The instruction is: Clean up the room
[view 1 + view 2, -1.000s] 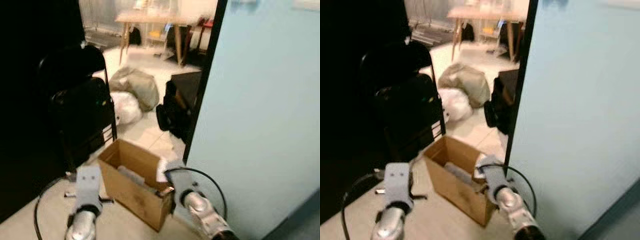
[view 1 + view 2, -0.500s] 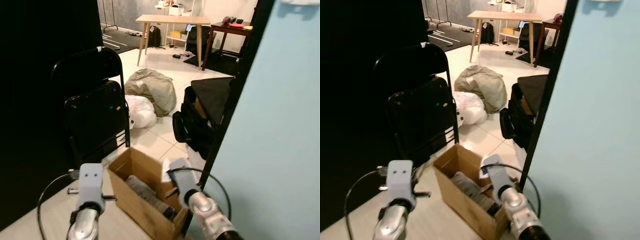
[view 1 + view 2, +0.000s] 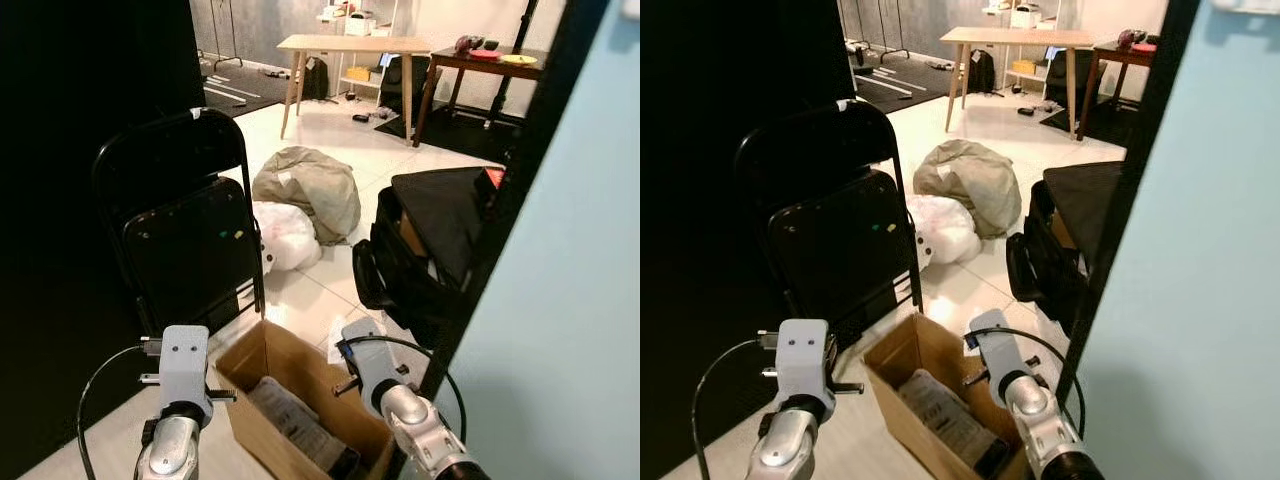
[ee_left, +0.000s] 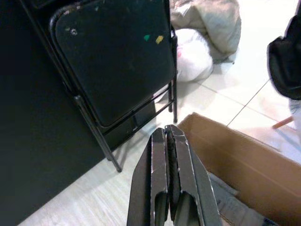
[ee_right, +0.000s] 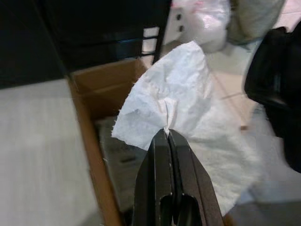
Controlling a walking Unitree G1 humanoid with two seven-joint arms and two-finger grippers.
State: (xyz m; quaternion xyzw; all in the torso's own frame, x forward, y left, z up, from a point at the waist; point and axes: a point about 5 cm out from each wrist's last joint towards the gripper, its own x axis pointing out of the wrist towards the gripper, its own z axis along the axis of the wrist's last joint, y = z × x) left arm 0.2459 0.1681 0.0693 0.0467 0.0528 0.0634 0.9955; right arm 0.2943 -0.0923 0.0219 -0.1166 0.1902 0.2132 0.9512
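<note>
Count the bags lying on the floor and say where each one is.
3. A grey-green bag lies beyond the chair; a white bag rests against it, nearer the chair; a black bag stands open beside the blue panel. More may be hidden behind that panel.

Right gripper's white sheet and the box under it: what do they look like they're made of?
The white sheet pinched in the shut right gripper looks like tissue or paper towel: matte, crumpled, with a ragged soft edge. The box looks like plain brown cardboard, with dull, uncoated walls.
</note>
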